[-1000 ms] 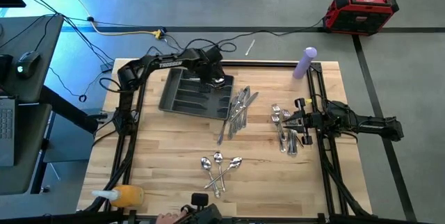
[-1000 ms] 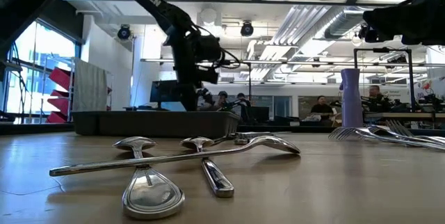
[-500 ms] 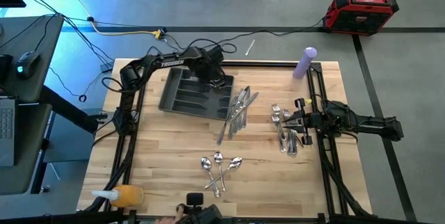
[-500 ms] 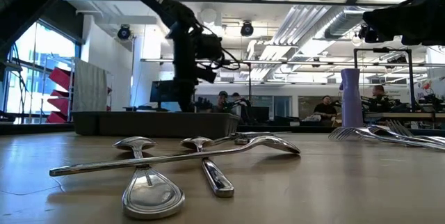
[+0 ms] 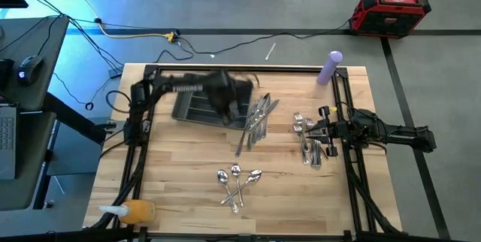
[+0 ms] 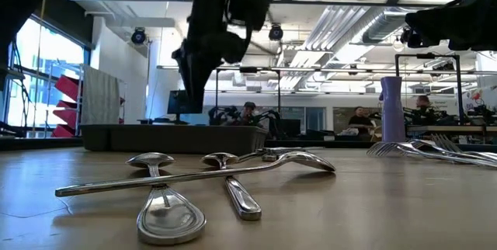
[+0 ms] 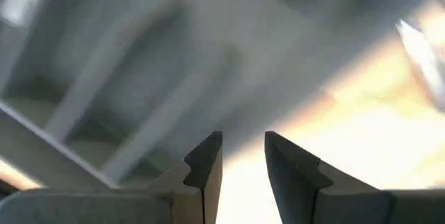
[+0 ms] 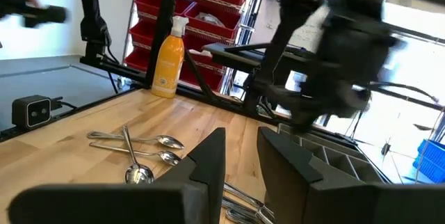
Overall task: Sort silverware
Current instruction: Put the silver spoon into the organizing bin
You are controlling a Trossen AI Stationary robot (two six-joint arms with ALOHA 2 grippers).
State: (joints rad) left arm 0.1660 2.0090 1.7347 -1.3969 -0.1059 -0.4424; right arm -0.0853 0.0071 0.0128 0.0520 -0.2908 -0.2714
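High view showed the left gripper (image 5: 234, 101) blurred over the right end of the dark grey tray (image 5: 197, 109), beside the pile of knives (image 5: 255, 120) lying just right of that tray. Left wrist view showed its two fingers (image 7: 206, 165) a narrow gap apart with nothing between them, above the tray's compartments. The right gripper (image 5: 325, 130) hung over the heap of forks (image 5: 308, 140) near the table's right edge; right wrist view showed its fingers (image 8: 210, 156) parted by a small gap, also holding nothing. Three spoons (image 5: 237, 181) lay crossed near the front middle of the wooden table (image 5: 180, 174), well apart from both grippers. A purple bottle (image 5: 329, 68) stood at the far right corner, and an orange spray bottle (image 5: 134, 212) stood at the near left corner.
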